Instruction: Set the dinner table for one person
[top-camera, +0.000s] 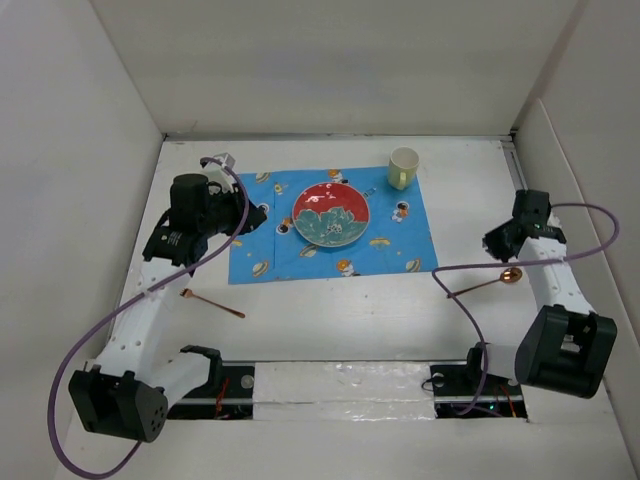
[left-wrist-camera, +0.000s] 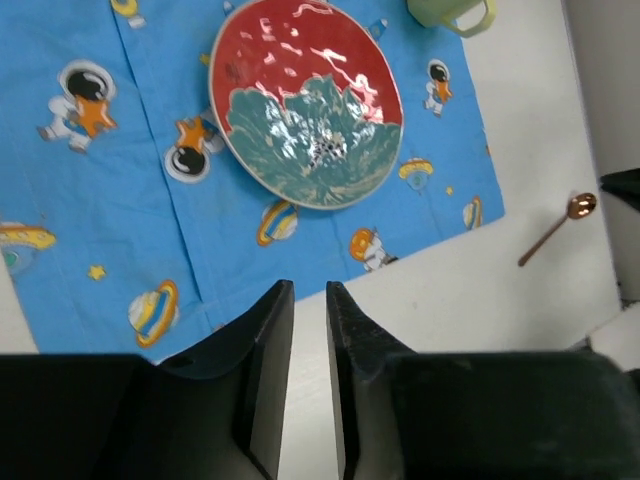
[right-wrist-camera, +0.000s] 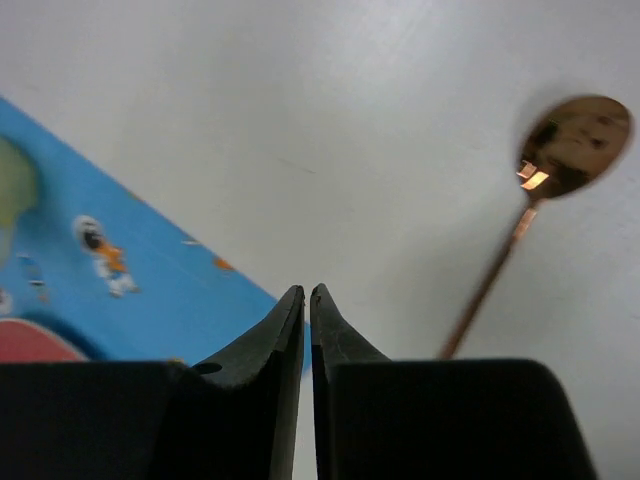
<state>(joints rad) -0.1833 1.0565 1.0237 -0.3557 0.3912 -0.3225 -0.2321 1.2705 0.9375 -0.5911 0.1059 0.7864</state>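
**Left arm.** We see the left gripper (left-wrist-camera: 308, 290) with its two dark fingers drawn close. A narrow slit remains between them and nothing is held. It hangs above the left edge of a blue placemat (top-camera: 300, 255) printed with astronauts and planets.

**Right arm.** The right gripper (right-wrist-camera: 307, 290) has its fingers pressed together, tips all but meeting, and is likewise empty. It sits over bare white surface to the right of the placemat. A copper-coloured spoon (right-wrist-camera: 570, 140) lies near it, apart from the fingers, with its bowl toward the right wall and its handle running left and slightly toward the near side.

**Setting.** A round plate (top-camera: 331, 215), red above and teal below, rests in the middle of the placemat. A pale yellow-green mug (top-camera: 403, 167) stands upright at the far right corner of the placemat.

We note a second slim copper utensil (top-camera: 212, 303) lying off the placemat's near left corner. Its head is too small to identify.

All of these things rest on the dinner table (top-camera: 350, 320), the matte white surface bounded by white walls.
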